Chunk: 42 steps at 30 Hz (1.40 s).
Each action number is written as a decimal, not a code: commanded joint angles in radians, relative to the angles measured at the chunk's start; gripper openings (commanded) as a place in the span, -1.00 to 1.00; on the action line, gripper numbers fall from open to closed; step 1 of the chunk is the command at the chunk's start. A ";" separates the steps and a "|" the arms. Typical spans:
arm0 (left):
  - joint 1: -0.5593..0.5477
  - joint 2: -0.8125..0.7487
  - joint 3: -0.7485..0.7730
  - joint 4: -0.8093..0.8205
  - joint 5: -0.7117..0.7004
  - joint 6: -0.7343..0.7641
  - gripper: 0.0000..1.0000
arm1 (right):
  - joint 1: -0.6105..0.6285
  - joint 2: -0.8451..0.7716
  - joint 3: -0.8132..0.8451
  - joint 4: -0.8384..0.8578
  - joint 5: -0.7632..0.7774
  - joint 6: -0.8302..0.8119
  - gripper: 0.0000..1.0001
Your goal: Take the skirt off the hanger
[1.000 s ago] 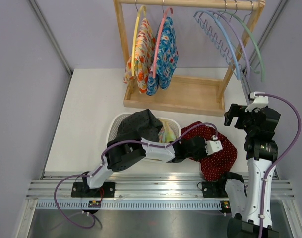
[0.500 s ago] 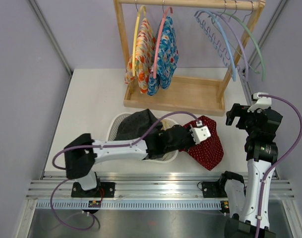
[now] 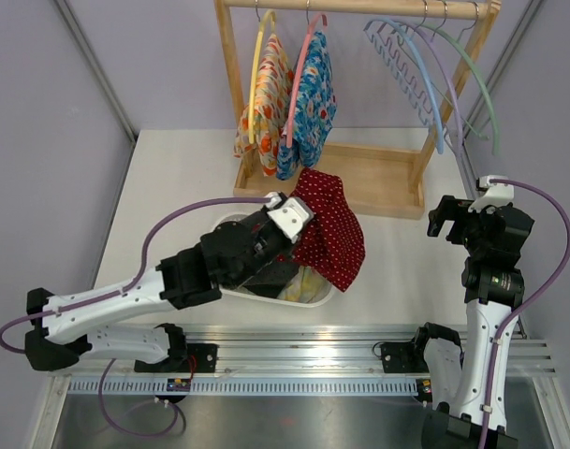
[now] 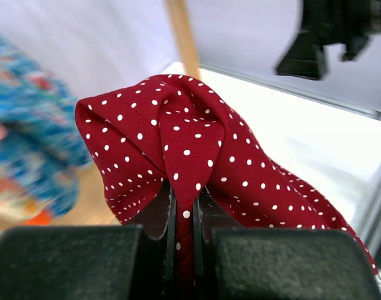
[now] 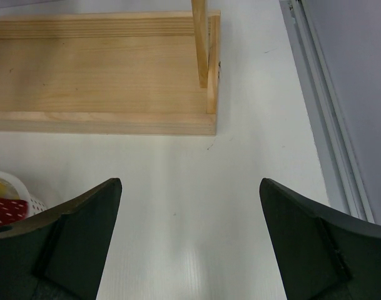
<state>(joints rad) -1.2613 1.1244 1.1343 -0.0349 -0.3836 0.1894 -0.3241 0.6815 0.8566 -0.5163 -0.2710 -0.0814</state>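
Observation:
My left gripper [image 3: 299,217] is shut on a fold of a red skirt with white dots [image 3: 333,236] and holds it in the air above the white basket [image 3: 320,297], just in front of the wooden rack. The left wrist view shows the red cloth [image 4: 177,131] pinched between the fingers of the left gripper [image 4: 184,212]. Two skirts hang on the rack: a floral orange one on a yellow hanger [image 3: 264,94] and a blue floral one on a pink hanger [image 3: 313,94]. My right gripper [image 3: 451,217] is open and empty above the table at the right, as the right wrist view [image 5: 190,187] shows.
The rack's wooden base [image 3: 369,178] stands at the back; it also shows in the right wrist view [image 5: 102,75]. Several empty hangers [image 3: 434,75] hang at its right end. The basket holds a yellowish cloth [image 3: 303,281]. The basket's rim [image 5: 15,187] shows at the left of the right wrist view.
My left arm has lifted the red skirt off the table right of the basket and carried it up, back and left, over the basket. The right arm has barely moved.

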 commanded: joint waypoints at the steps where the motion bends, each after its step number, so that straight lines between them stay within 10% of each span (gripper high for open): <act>1: -0.001 -0.096 -0.001 -0.062 -0.170 0.001 -1.00 | -0.010 0.000 0.001 0.052 0.009 0.006 0.99; 15: 0.061 -0.238 -0.270 -0.191 -0.258 -0.286 -1.00 | -0.018 0.013 -0.001 0.044 -0.039 -0.009 0.99; 29: 0.464 -0.016 -0.712 0.229 0.251 -0.646 -0.93 | -0.020 -0.002 0.016 -0.022 -0.198 -0.121 0.99; 34: 0.539 0.095 -0.723 0.265 0.351 -0.682 -0.47 | -0.020 0.010 0.073 -0.138 -0.350 -0.236 0.99; 36: 0.553 0.054 -0.719 0.248 0.353 -0.680 0.08 | -0.020 0.010 0.126 -0.218 -0.407 -0.271 0.99; 42: 0.553 -0.213 -0.642 0.054 0.261 -0.631 0.90 | -0.020 0.041 0.348 -0.496 -0.597 -0.412 0.99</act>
<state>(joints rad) -0.7170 1.0416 0.4374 0.1047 -0.0845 -0.4603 -0.3405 0.7094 1.0595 -0.8379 -0.6964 -0.3832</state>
